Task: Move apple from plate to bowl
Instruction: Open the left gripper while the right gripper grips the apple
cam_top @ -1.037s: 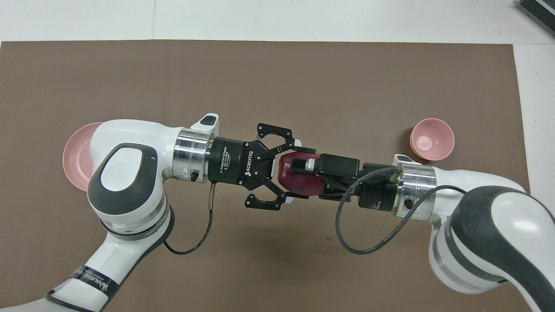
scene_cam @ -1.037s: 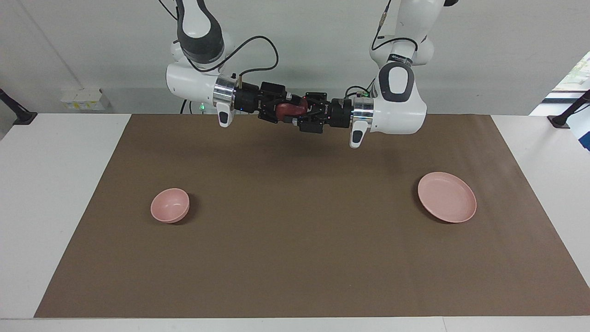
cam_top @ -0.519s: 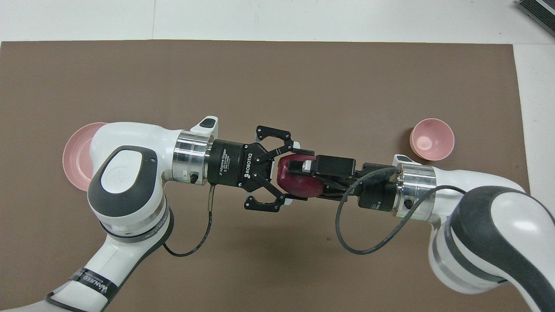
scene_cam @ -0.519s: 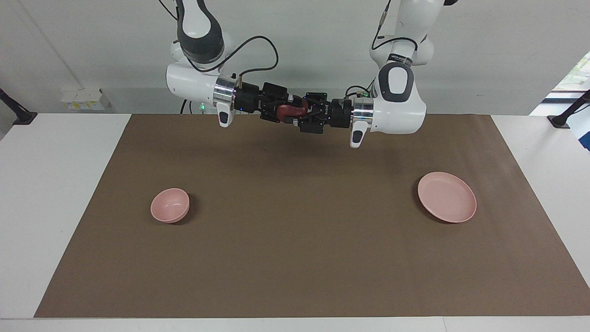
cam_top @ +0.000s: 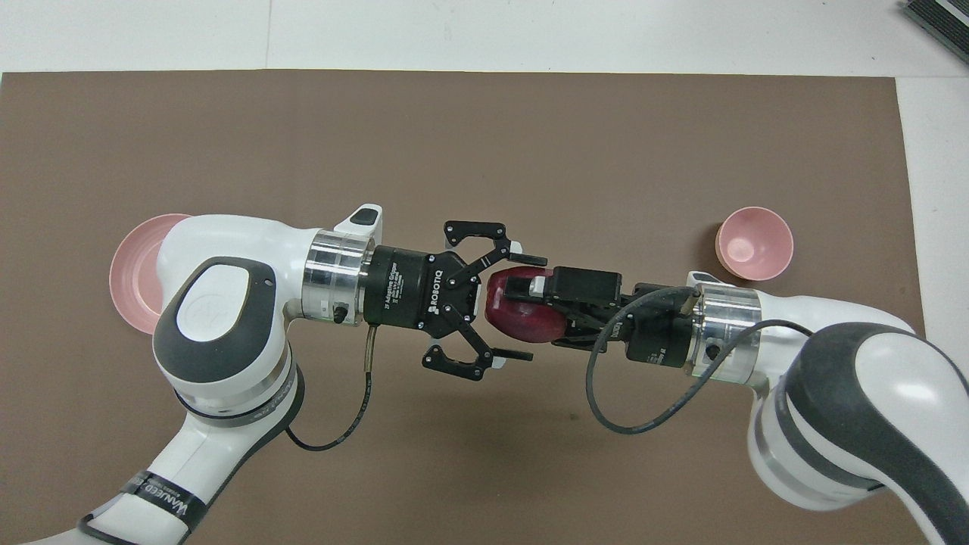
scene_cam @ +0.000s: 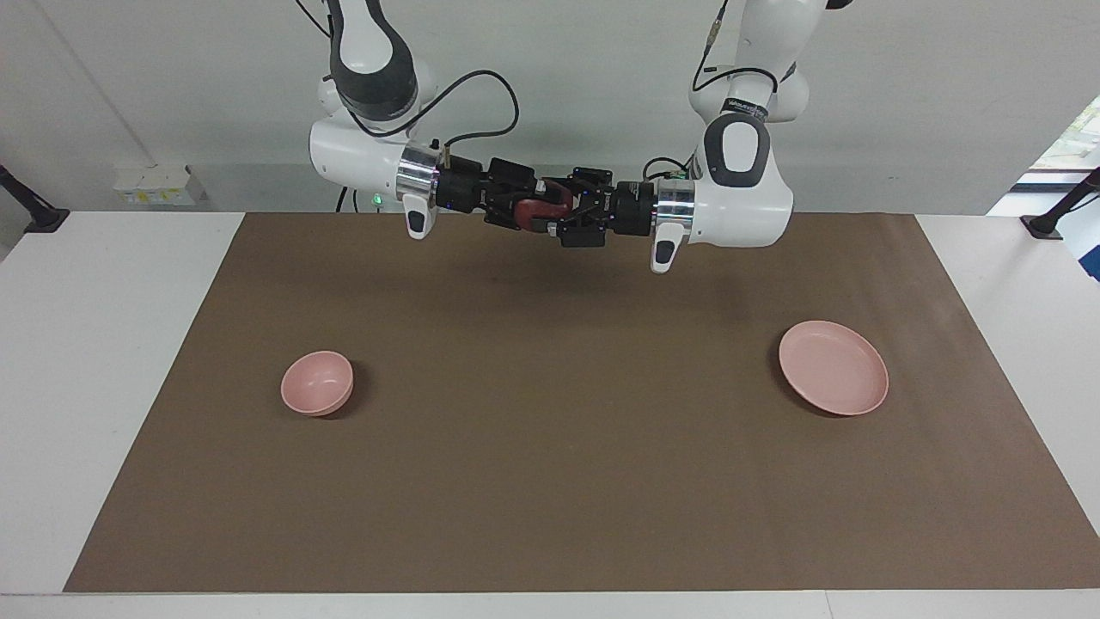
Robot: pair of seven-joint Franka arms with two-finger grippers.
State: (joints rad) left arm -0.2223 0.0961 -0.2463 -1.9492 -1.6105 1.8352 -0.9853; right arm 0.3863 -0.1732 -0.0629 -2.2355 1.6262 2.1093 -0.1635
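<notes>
Above the brown mat (cam_top: 484, 136), mid-table, the right gripper (cam_top: 522, 306) grasps the apple (cam_top: 522, 314) in the air; the left gripper (cam_top: 515, 306) has its fingers spread around the apple, released; the plate (scene_cam: 834, 367) sits toward the left arm's end, the bowl (scene_cam: 317, 383) toward the right arm's end.

The apple (cam_top: 522, 314), dark red and round, hung in the air over the middle of the brown surface (scene_cam: 550, 481), gripped on two sides. The plate (scene_cam: 833, 367), wide, shallow and pale pink, lay empty toward the left arm's end. The bowl (scene_cam: 317, 383), small, deep and pink, stood upright and empty toward the right arm's end.
</notes>
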